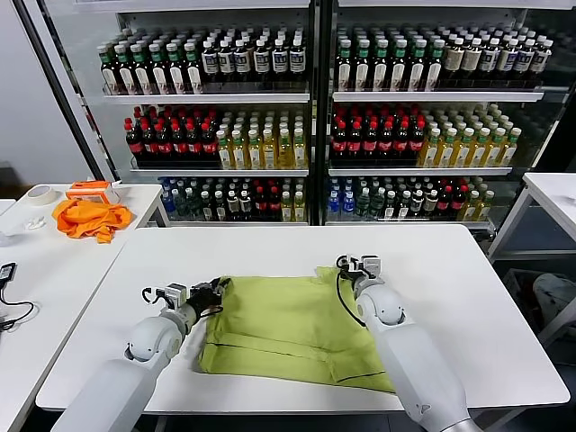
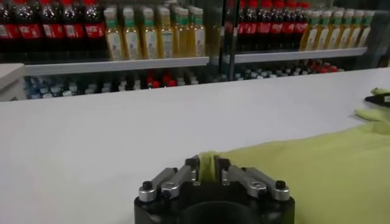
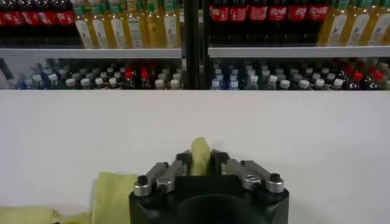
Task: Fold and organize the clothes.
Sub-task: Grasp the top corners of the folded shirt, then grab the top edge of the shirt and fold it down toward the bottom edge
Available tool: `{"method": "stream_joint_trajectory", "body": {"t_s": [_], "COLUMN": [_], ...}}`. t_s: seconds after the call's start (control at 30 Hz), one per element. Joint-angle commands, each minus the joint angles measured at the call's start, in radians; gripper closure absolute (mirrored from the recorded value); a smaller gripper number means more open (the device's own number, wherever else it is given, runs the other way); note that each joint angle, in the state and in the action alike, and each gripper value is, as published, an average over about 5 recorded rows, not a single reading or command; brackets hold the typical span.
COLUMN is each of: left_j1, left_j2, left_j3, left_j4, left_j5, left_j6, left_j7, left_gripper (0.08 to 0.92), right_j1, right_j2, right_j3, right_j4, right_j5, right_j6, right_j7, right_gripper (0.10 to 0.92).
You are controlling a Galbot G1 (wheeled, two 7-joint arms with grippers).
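The clothes, a lime T-shirt (image 1: 288, 328), lie partly folded on the white table (image 1: 450, 270) in the head view. My left gripper (image 1: 219, 290) is shut on the shirt's far left corner; in the left wrist view a ridge of lime cloth (image 2: 208, 164) stands pinched between its jaws. At the shirt's far right corner my right gripper (image 1: 346, 266) is also shut on the fabric, and the right wrist view shows a fold of lime cloth (image 3: 200, 155) sticking up between its jaws. No printed graphic shows.
Shelves of bottled drinks (image 1: 306, 117) stand behind the table. A side table (image 1: 36, 270) on the left carries an orange cloth (image 1: 88, 218), a tape roll (image 1: 40, 193) and a cable (image 1: 11, 310). Another white table (image 1: 553, 193) is at the right.
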Motion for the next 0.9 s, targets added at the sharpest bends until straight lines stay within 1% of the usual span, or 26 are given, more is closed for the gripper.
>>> {"method": "stream_joint_trajectory", "body": {"t_s": [0.03, 0.13, 0.27, 0.43, 0.7, 0.9], "left_j1": [-0.024, -0.02, 0.015, 0.072, 0.22, 0.289], "left_j2": [0.007, 0.024, 0.043, 0.063, 0.114, 0.121], "left_j3": [0.014, 0.013, 0.001, -0.02, -0.063, -0.09], "left_j4": [-0.001, -0.03, -0.072, -0.14, -0.307, -0.331], "left_j5": [-0.023, -0.046, -0.071, -0.087, -0.088, -0.076], "left_j6": [-0.042, -0.041, -0.044, -0.049, -0.052, -0.067], "left_j7": [-0.001, -0.011, -0.016, -0.024, -0.035, -0.036], "left_gripper": [0.898, 0.905, 0.906, 0.906, 0.906, 0.906], "right_j1": [-0.016, -0.045, -0.113, -0.219, -0.379, -0.484], "right_j2": [-0.018, -0.046, -0.1, -0.146, -0.19, -0.188], "right_j3": [-0.011, -0.002, 0.005, 0.028, 0.088, 0.114], "right_j4": [0.062, 0.149, 0.296, 0.449, 0.626, 0.708], "right_j5": [0.003, 0.061, 0.107, 0.113, 0.121, 0.058], "right_j6": [0.044, 0.027, 0.006, -0.013, -0.041, -0.043], "right_j7": [0.01, 0.034, 0.051, 0.065, 0.085, 0.076], "right_gripper": [0.88, 0.914, 0.915, 0.915, 0.915, 0.915]}}
